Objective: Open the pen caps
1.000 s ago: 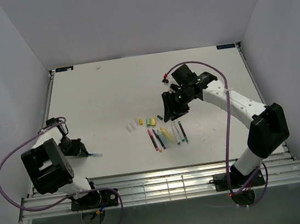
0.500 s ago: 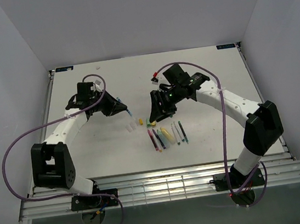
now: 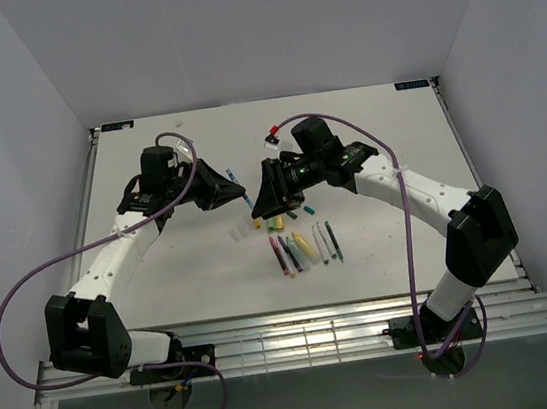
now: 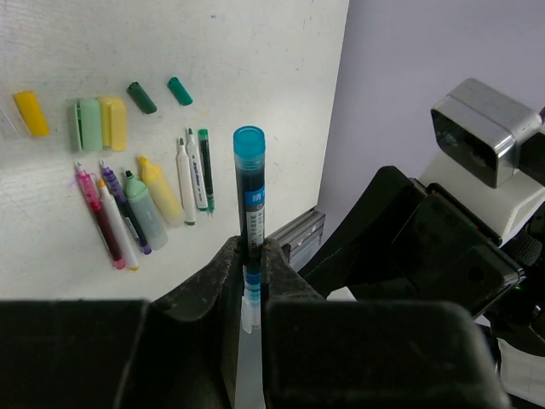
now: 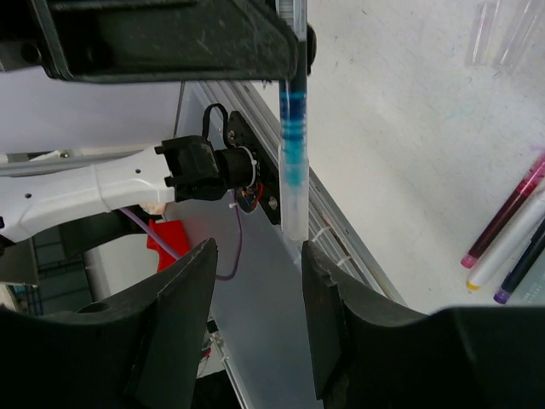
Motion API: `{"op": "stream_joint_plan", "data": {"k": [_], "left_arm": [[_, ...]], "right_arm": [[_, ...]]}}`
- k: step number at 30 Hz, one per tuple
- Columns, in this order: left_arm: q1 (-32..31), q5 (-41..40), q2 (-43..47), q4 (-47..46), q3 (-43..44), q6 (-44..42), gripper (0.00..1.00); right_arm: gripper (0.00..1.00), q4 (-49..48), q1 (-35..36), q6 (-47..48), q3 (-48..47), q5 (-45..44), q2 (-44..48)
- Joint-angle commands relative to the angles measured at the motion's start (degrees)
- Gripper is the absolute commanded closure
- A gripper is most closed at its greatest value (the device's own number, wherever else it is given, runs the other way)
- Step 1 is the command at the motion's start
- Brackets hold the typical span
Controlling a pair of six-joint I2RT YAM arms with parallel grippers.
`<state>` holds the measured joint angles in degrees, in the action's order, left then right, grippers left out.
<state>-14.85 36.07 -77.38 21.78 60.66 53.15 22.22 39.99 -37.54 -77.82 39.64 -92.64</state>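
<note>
**Item 1: blue pen (image 4: 253, 204), capped.** It was held in the air over the middle of the desk (image 4: 213, 43), clear of the surface. The left claw (image 4: 251, 260) was pressed together on the middle of the barrel, pinching it. The cap (image 4: 249, 141) sat on the free end, pointing away from that claw.

**Item 2: right claw (image 5: 258, 256).** Its fingers were spread and held nothing. It faced the left claw head-on, close to the pen.
- In the right wrist view the pen's long axis ran straight toward the gap between the fingers, and its free end stopped just short of them.
- The pen lay nearer one finger than the other, not centred.
- Judged: the right claw was the nearer to the cap. It was placed to close on the cap and draw it off along the barrel's line, once the cap was brought between the fingers.

**Item 3: loose caps (image 4: 89, 124).** These lay in a short row on the desk. A row of pens (image 4: 145, 217), apparently uncapped, lay on the near-edge side of them.

**Poorly seen.**
- From the right wrist the free end looked pale and see-through rather than blue, so the line between cap and barrel could not be made out there.
- In the top view the left claw's tips covered only the middle of the pen.
- The barrel's middle was hidden by the left claw.
</note>
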Motion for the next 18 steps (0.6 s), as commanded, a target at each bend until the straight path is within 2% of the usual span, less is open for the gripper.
{"op": "stream_joint_plan", "data": {"k": [1,11,13,18], "left_arm": [[-1.1,1.3,3.4,-1.1,-1.2,1.7,1.00],[-2.5,1.9,3.7,-0.9,-0.3,2.0,1.00],[-2.8,1.9,3.7,-0.9,-0.1,2.1,1.00],[-3.0,1.5,3.2,-0.8,0.4,2.3,1.00]], "right_arm": [[0.50,-5.4,0.3,-3.2,-1.2,1.1,-0.8],[0.57,-7.8,1.2,-4.4,0.5,0.3,-2.3],[0.61,-8.7,1.5,-4.7,1.4,0.5,-2.2],[0.89,-8.6,2.6,-5.4,1.7,1.0,-2.3]]}}
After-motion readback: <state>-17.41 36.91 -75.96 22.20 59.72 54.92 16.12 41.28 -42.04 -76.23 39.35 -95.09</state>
